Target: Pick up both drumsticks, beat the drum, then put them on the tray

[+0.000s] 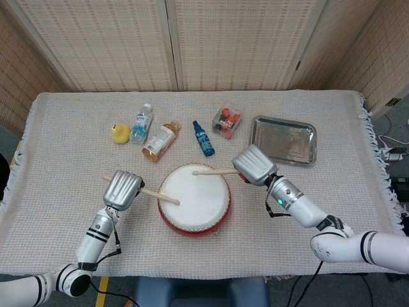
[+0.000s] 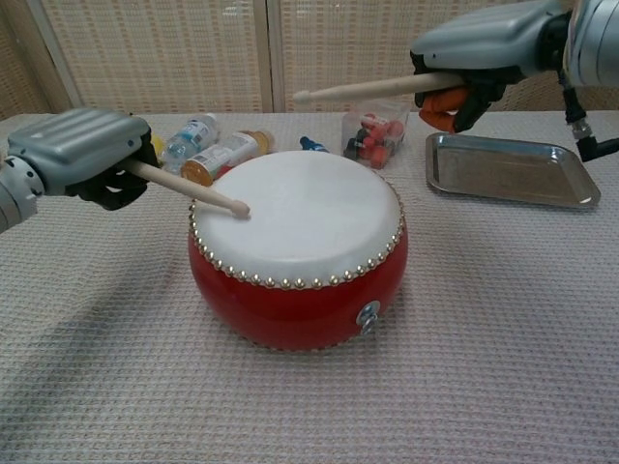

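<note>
Already the pickup looks done and the beating seems underway: from the head view, the left hand [image 1: 123, 189] grips the left drumstick [image 1: 153, 194], tip on the white skin of the red drum [image 1: 194, 199] at about 8 o'clock, while the right hand [image 1: 254, 165] grips the right drumstick [image 1: 214, 171] over the skin near 12 o'clock. The steel tray [image 1: 282, 140], at 2 o'clock from the drum, holds no sticks. From the chest view, the left stick's tip touches the drumhead and the right stick hangs raised above it, so the tray placement remains.
</note>
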`<state>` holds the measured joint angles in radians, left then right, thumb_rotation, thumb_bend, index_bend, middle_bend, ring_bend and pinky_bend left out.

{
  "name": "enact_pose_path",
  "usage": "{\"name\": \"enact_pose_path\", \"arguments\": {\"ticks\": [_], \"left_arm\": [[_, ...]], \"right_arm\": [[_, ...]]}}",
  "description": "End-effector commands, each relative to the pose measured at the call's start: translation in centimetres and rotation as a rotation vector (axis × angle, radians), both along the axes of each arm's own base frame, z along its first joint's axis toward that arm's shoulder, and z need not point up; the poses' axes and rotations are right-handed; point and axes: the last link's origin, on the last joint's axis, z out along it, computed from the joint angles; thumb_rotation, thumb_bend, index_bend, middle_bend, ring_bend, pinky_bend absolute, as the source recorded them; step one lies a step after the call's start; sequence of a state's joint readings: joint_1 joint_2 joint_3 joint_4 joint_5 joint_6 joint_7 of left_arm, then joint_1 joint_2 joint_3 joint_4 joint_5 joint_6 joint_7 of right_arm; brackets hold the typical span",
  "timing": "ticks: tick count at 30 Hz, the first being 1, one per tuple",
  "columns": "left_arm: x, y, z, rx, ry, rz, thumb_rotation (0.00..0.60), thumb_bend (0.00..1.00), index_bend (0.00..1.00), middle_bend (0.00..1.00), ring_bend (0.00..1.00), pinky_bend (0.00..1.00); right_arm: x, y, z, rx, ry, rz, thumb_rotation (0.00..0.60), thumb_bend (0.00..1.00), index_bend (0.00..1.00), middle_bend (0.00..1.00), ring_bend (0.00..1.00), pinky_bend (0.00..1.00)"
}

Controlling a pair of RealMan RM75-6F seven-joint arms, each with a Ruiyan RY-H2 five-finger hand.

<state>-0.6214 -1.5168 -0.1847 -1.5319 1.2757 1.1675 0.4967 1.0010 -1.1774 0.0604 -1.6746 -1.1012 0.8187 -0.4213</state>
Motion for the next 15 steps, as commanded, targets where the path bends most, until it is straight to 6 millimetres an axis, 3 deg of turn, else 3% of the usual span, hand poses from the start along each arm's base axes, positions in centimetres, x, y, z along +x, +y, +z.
{"name": "enact_pose_path", "arguments": {"ticks": [1,4,7,10,15], "left_arm": [[0.5,0.2,2.6,0.026,-0.128,0.034,0.600,0.87,1.00,1.00,1.00,1.00],[0.7,0.3,3.3,0.023,-0.155,0.042,0.600,0.87,1.00,1.00,1.00,1.00],[0.6,0.3,2.6,0.004,-0.140,0.045,0.600,0.87,1.00,1.00,1.00,1.00],[0.5,0.0,1.3,-0.034,-0.125,0.053,0.600,0.87,1.00,1.00,1.00,1.00],[-0.1,-0.2,-1.6,-0.060,0.018,0.021,0.600,0.87,1.00,1.00,1.00,1.00]], "right_arm": [[-1.4,0.2,-1.5,0.047,0.073,-0.023,0.600,0.77,1.00,1.00,1.00,1.00],[-2.5,0.3,-2.4,0.070,0.132,-0.040,0.600,0.77,1.00,1.00,1.00,1.00],[-3.0,0.3,-2.7,0.072,0.169,-0.051,0.600,0.77,1.00,1.00,1.00,1.00],[-1.8,0.4,-2.0,0.035,0.123,-0.031,0.600,0.77,1.00,1.00,1.00,1.00],[1.1,0.7,1.0,-0.049,-0.080,0.044,0.600,0.77,1.00,1.00,1.00,1.00]]}}
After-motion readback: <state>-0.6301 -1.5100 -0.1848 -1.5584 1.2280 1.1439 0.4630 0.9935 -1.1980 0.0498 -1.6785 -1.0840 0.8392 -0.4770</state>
